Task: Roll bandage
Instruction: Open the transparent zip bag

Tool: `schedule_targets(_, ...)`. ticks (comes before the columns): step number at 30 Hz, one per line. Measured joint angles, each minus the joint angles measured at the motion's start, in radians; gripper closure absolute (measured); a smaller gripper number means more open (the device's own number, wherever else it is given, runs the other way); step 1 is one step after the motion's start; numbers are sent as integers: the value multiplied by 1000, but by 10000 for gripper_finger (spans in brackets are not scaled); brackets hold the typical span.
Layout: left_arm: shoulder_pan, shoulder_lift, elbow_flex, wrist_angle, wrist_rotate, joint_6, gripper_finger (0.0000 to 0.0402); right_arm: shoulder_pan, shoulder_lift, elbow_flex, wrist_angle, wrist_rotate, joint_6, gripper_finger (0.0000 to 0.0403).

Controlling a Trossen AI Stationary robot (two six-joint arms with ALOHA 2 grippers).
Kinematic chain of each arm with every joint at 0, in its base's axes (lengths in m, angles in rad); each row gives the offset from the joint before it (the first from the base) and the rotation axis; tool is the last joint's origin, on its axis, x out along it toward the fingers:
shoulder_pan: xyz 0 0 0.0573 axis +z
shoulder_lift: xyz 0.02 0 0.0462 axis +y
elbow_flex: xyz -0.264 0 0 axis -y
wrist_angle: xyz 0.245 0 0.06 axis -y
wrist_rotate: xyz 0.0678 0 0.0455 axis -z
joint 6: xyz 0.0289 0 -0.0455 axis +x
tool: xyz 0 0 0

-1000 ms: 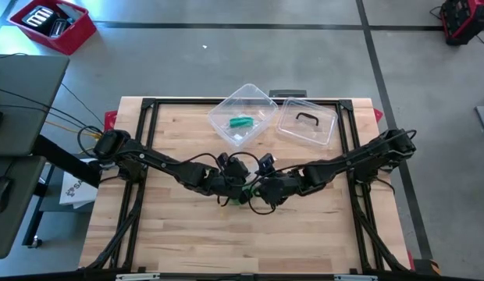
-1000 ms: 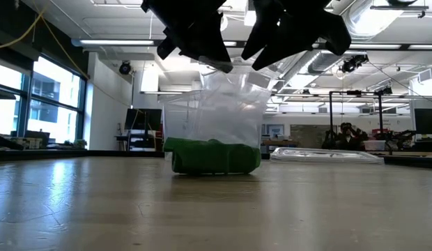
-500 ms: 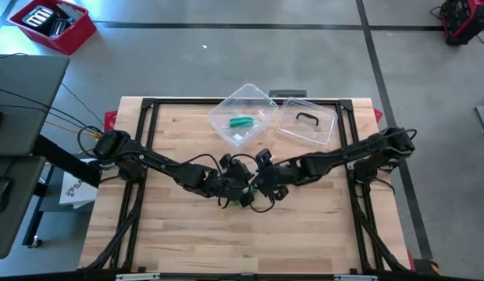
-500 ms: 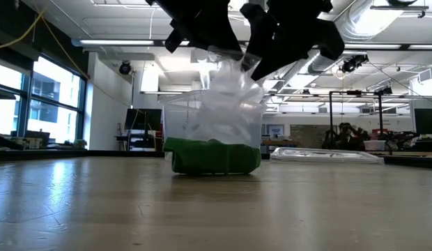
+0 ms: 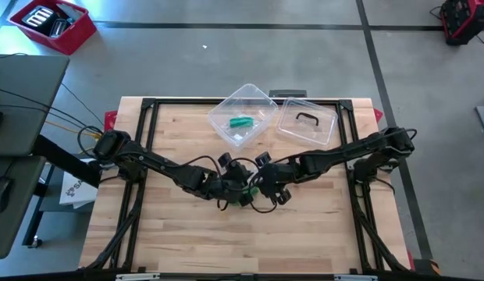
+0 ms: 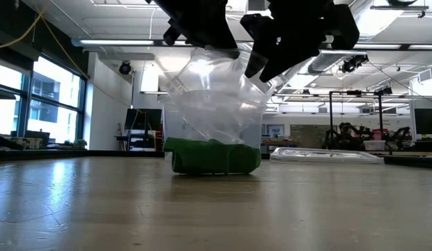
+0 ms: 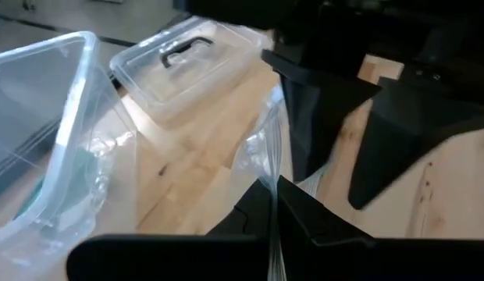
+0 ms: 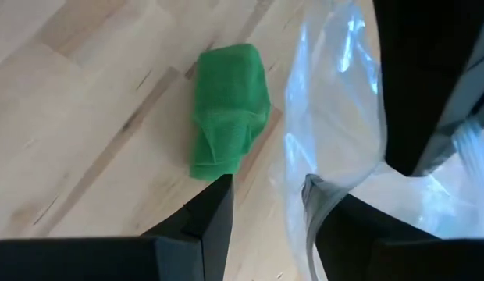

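Observation:
A green bandage roll lies on its side on the wooden table, also seen in the right wrist view and in the high view. A clear plastic bag hangs above it with its mouth spread wide. My left gripper is shut on the bag's top edge at mid-table. My right gripper is open just right of it. One right finger is at the bag's film and the other is out over the table beside the roll. My left gripper pinches the bag's upper edge between its two shut fingers, coming from above and the table's left. The bag hangs below the fingers, its lower part down by the green roll. My right gripper touches the bag's film with the inner side of one finger. Whether that finger is inside the bag's mouth, I cannot tell.
A clear plastic container holding a green item stands at the table's far middle. Its clear lid with a dark handle lies to its right. Bare wood lies toward the near edge.
My right gripper has moved a little down, against the bag. The bag's film, narrow a second ago, has spread out wide between the two grippers. The green roll has stayed where it was.

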Motion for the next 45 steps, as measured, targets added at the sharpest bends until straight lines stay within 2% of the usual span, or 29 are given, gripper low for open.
schedule_targets(5,4,0,0,-3,102,-17,401,0,2,-2,2,102,0,279)
schedule_targets(11,17,-1,0,-3,160,-38,383,2,2,-2,6,118,-18,391)
schedule_targets(14,31,-3,0,2,190,-43,349,11,2,-2,9,161,-16,395)
schedule_targets(18,54,-3,0,11,205,-37,302,15,2,-2,10,164,-18,400)
schedule_targets(22,71,-3,0,18,222,-18,288,16,2,-2,17,153,-27,402)
schedule_targets(26,83,-4,0,22,251,25,312,16,2,-2,23,135,-28,402)
schedule_targets(32,94,-4,3,33,253,97,384,17,6,-2,29,109,-39,403)
schedule_targets(35,99,-4,38,-10,245,113,396,18,14,-2,33,109,-52,403)
schedule_targets(38,101,-4,94,-103,169,114,398,27,23,-2,33,137,-62,403)
schedule_targets(42,91,-6,161,-214,64,126,400,51,24,0,47,265,-92,403)
schedule_targets(45,67,-5,163,-256,9,135,401,56,24,0,60,278,-103,403)
